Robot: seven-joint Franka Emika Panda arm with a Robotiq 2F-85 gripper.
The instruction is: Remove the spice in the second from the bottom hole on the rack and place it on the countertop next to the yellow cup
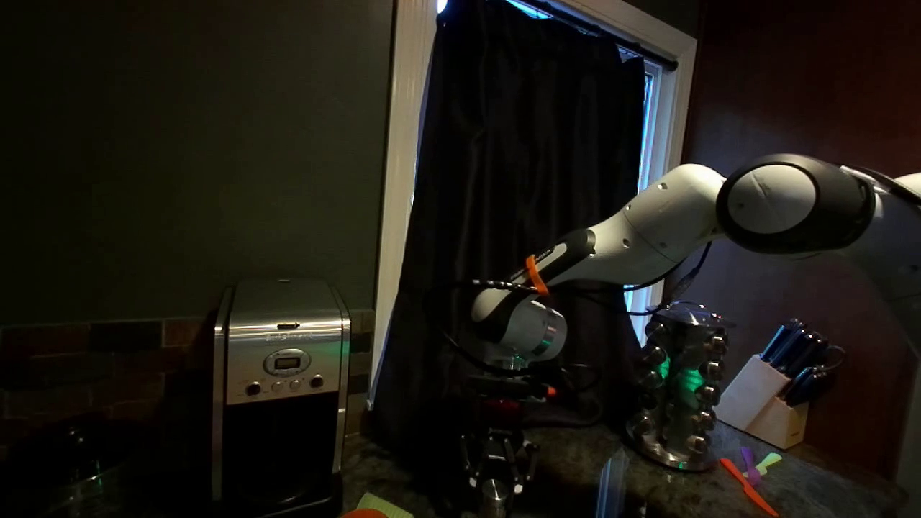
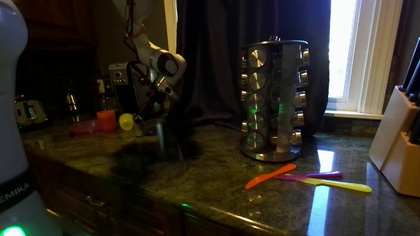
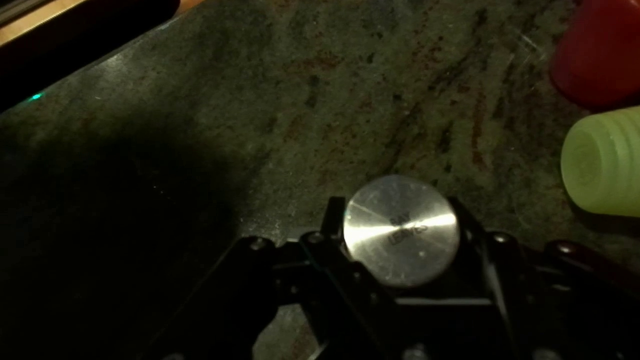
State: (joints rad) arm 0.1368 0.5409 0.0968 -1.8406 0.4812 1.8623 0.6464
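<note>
The spice jar, with a round steel lid marked "BAY LEAVES", is upright between my fingers in the wrist view. My gripper has a finger against each side and looks shut on it. The jar is low over or on the countertop; I cannot tell whether its base touches. The yellow cup lies on its side close beside the jar, and also shows at the wrist view's right edge. The rack stands well away, toward the knife block, with several lids showing. The jar's hole cannot be made out.
An orange cup stands beside the yellow cup, near a pink plate. A coffee maker stands by the wall. Orange, purple and yellow plastic knives lie before the rack. A knife block stands beyond it.
</note>
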